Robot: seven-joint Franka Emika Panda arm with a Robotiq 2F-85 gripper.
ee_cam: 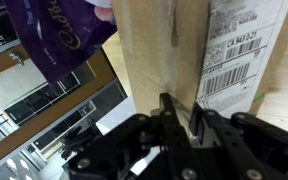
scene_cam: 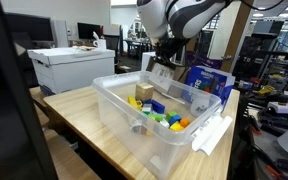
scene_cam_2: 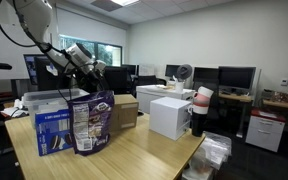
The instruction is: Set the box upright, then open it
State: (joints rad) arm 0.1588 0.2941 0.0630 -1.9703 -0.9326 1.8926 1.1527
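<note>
Exterior views, both: we log a wooden desk with the Panda arm reaching in from above. A clear plastic bin of colourful toys sits at the near edge in an exterior view. A blue printed box stands near the desk corner, with a purple snack bag just beside it.

The box, plain tan cardboard, rests on the desk behind the bag, near a white cabinet. We cannot tell which face is up.

Wrist view: the box's tan surface fills the middle of the frame and carries a white barcode label. The end effector hangs over this surface. Its fingers are drawn together with only a thin slit between them, and nothing is held. We cannot tell whether the tips touch the cardboard.
</note>
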